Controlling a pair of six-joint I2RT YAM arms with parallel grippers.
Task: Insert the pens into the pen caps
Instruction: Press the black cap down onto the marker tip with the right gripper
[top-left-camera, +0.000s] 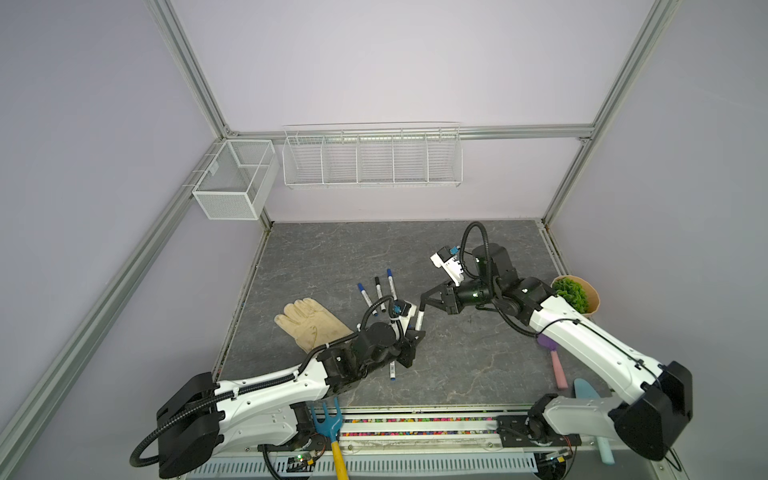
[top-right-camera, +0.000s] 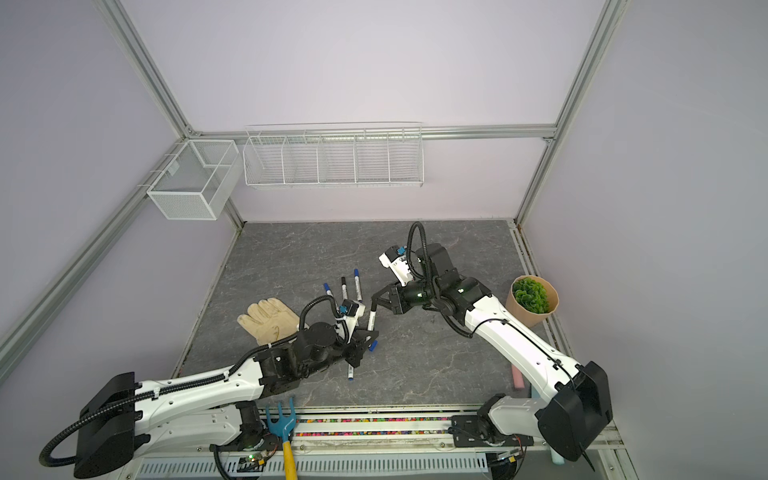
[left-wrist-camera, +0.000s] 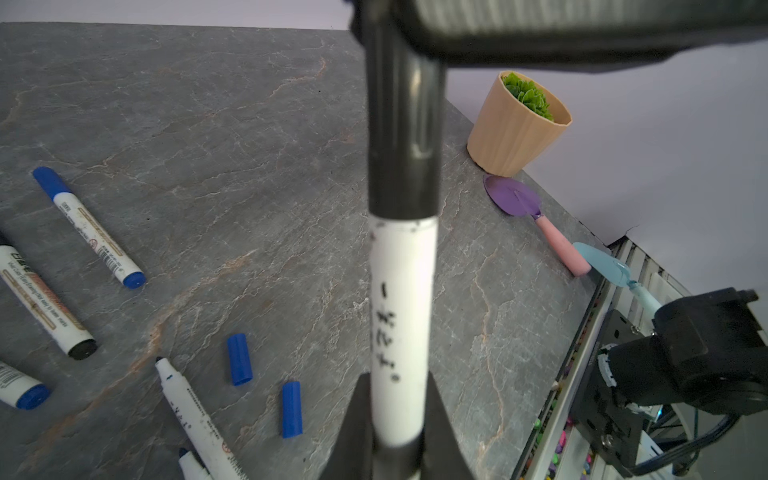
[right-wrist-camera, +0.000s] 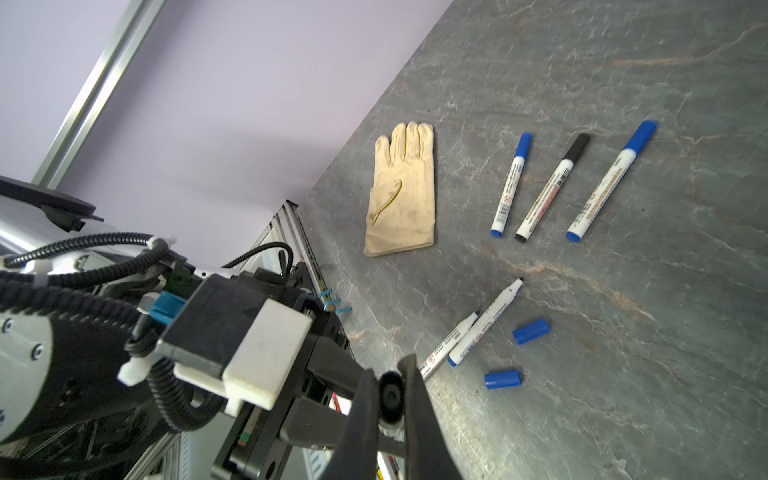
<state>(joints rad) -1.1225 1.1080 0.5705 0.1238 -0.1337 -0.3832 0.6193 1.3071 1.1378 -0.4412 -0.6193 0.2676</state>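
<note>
While your left gripper (left-wrist-camera: 398, 415) is clamped on the white barrel of a pen (left-wrist-camera: 401, 299) held above the desk (left-wrist-camera: 249, 166), your right gripper (right-wrist-camera: 390, 388) is closed on the black cap (left-wrist-camera: 403, 137) that covers the pen's tip, so the capping step looks all but seated. Next you likely need a short, straight push along the barrel, then a release; two uncapped pens (right-wrist-camera: 486, 322) and two blue caps (right-wrist-camera: 532, 331) lie near each other, with three capped pens (right-wrist-camera: 552, 187) further off. Barrel print shows as dark, blurred script, and no brand can be read.
</note>
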